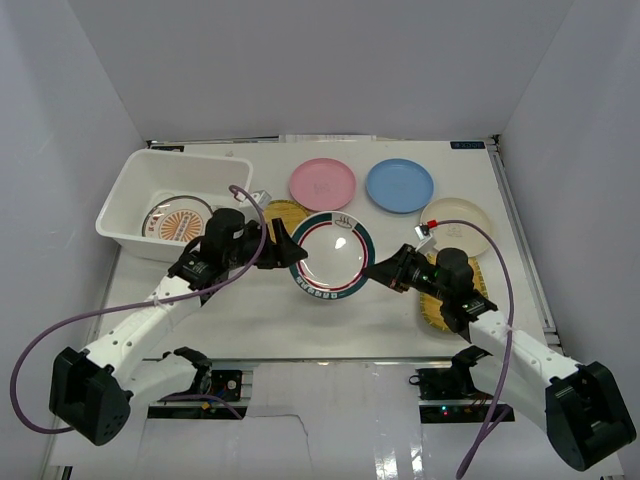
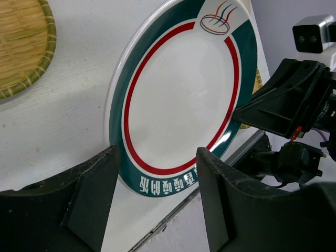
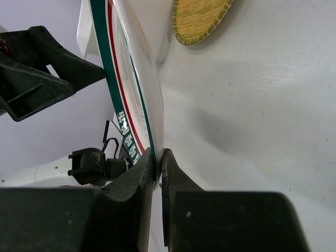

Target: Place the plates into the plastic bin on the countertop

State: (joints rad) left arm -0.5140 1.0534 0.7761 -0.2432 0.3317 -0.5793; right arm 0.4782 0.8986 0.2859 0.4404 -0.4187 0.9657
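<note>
Your right hand [image 3: 157, 153] was clenched on the green-and-red-rimmed plate [image 1: 333, 255], which was raised and tilted over the mid tabletop [image 1: 260, 320], lettered rim toward the arm bases. Your left hand [image 2: 157, 150] stood released, straddling its opposite rim.

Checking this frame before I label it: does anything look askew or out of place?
Yes. The green-and-red-rimmed plate is not lying flat. It is tilted up on edge over the countertop, with one rim pinched by the right end effector. The left end effector straddles the opposite rim, open and not gripping.
</note>
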